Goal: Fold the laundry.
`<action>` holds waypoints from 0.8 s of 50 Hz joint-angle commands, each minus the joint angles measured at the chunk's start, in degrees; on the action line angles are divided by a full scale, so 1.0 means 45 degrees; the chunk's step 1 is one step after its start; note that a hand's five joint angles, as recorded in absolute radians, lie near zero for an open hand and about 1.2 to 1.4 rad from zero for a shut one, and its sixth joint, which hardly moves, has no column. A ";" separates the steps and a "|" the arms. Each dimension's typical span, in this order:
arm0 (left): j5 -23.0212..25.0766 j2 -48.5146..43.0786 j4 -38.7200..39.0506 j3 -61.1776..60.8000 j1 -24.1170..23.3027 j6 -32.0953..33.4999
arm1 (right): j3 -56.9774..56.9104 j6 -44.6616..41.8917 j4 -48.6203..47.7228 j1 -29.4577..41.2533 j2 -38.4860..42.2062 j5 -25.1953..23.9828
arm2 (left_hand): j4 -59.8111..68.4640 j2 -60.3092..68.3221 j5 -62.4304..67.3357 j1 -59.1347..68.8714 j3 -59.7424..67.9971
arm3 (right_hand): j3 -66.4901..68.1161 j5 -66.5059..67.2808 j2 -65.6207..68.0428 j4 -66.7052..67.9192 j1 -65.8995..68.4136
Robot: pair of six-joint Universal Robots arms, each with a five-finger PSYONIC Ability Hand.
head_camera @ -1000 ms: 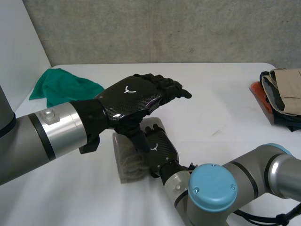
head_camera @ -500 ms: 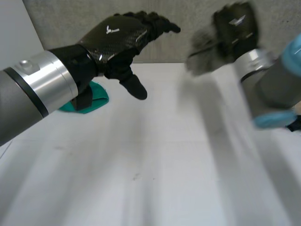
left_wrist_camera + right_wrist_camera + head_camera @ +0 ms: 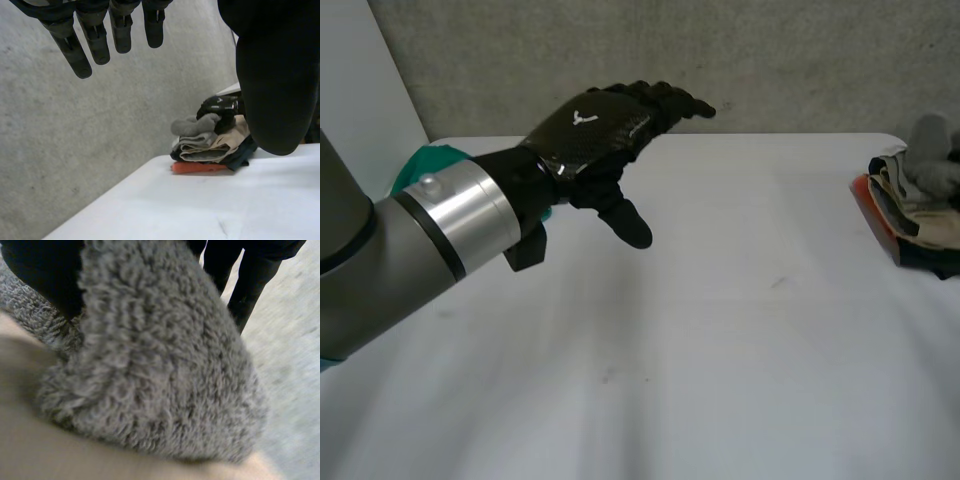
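One grey towel, carried from table to pile, clasped by right hand; left hand open.

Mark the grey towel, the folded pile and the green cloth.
grey towel (image 3: 165, 365): right wrist view, fluffy middle.
folded pile (image 3: 227, 141): left wrist view, beige layer.
green cloth (image 3: 425, 160): head view, far edge.

My white table
I see a green cloth at its far left and a pile of folded clothes at its right edge.
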 commanded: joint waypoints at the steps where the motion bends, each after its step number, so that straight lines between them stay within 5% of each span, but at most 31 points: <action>1: -0.0004 -0.0287 -0.0002 0.0010 -0.0266 0.0118 | 0.0252 -0.0452 0.0170 -0.0563 0.0274 -0.0071 | -0.0048 -0.0078 -0.0271 0.0032 -0.0127 | -0.6380 -0.6001 -0.6162 -0.6907 -0.4881; 2: -0.0004 -0.0267 0.0017 0.0030 -0.0266 0.0138 | 0.0562 -0.0356 0.0190 -0.0679 0.0021 0.0124 | -0.0011 -0.0041 -0.0234 0.0069 -0.0090 | -1.2544 -1.2165 -1.2325 -1.3071 -1.1044; 12: -0.0023 -0.0091 0.0017 0.0420 -0.0345 0.0001 | 0.3102 0.1771 0.0696 -0.0836 -0.4352 0.0400 | -0.0048 -0.0078 -0.0271 0.0032 -0.0127 | -1.2544 -1.2165 -1.2325 -1.3071 -1.1044; 19: -0.0062 0.0143 -0.0002 0.0245 -0.0890 0.0040 | 0.3846 0.2594 0.3310 -0.1966 -0.6814 0.1022 | -0.0048 -0.0078 -0.0271 0.0032 -0.0127 | -1.2544 -1.2165 -1.2325 -1.3071 -1.1044; 24: -0.0062 0.0182 -0.0002 0.0011 -0.0930 0.0001 | 0.3048 0.1952 0.6065 -0.3803 -0.7794 0.3441 | -0.0086 -0.0115 -0.0308 -0.0005 -0.0164 | -1.2544 -1.2165 -1.2325 -1.3071 -1.1044; 31: -0.0315 0.0221 0.0017 0.0400 -0.0970 -0.0038 | 0.0178 -0.2305 0.7183 -0.3983 -0.7462 0.7640 | -0.0086 -0.0115 -0.0308 -0.0005 -0.0164 | -1.2544 -1.2165 -1.2325 -1.3071 -1.1044; 34: -0.1461 0.0318 0.0114 0.1430 -0.0950 -0.0348 | -0.1053 -0.2057 0.6521 -0.2678 -0.7481 0.8952 | -0.0123 -0.0152 -0.0345 -0.0042 -0.0201 | -1.2544 -1.2165 -1.2325 -1.3071 -1.1044; 40: -0.5196 0.0475 0.0310 0.3739 -0.0521 -0.1014 | -0.0843 -0.0707 0.3279 0.0352 -0.8182 0.8954 | -0.0160 -0.0190 -0.0383 -0.0080 -0.0239 | -1.2544 -1.2165 -1.2325 -1.3071 -1.1044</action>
